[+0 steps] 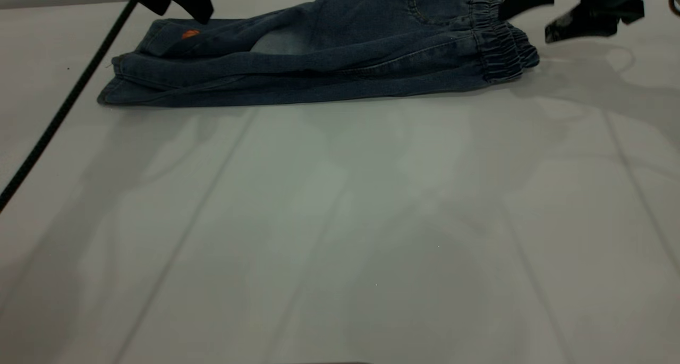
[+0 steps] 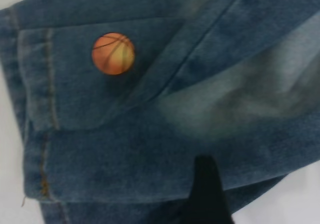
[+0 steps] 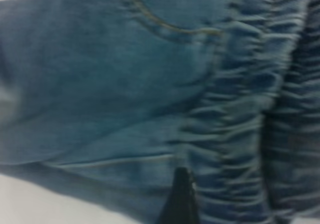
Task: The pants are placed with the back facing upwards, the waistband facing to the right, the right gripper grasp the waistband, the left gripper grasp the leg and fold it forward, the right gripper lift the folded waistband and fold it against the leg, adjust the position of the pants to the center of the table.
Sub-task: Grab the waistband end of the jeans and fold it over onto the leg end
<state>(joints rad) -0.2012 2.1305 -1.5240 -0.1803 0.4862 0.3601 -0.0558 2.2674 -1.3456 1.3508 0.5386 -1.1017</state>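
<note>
Exterior view shows me the pants (image 1: 329,56) lying at the far edge of the surface (image 1: 340,220), already folded lengthwise so they make one long narrow band. Their long axis runs left to right, with the gathered waistband (image 1: 502,42) at the right end and the leg (image 1: 175,42) hems at the left end, where a small orange ball print peeks out.

From my left wrist view I look straight down on that printed leg: the basketball (image 2: 113,53), the stitched hem, and a pale faded patch, with one dark fingertip of my own pincer over the denim near its edge. My right wrist view is filled with the elastic gathers of the waistband and a curve of pocket stitching, again with one dark fingertip just over the cloth.

My left pincer (image 1: 180,2) hangs just above the hem end. Its fingers are apart. My right pincer (image 1: 547,18) hovers just beyond the waistband end, its fingers apart and holding nothing.

As I judge it, the lengthwise fold is done and the next step is the end-to-end fold. That turns on one relation: the waistband lies right beside my right pincer, slightly toward the left of it, and must travel along the long axis toward the leg end. My right arm is plainly the nearer one for that grasp.
</note>
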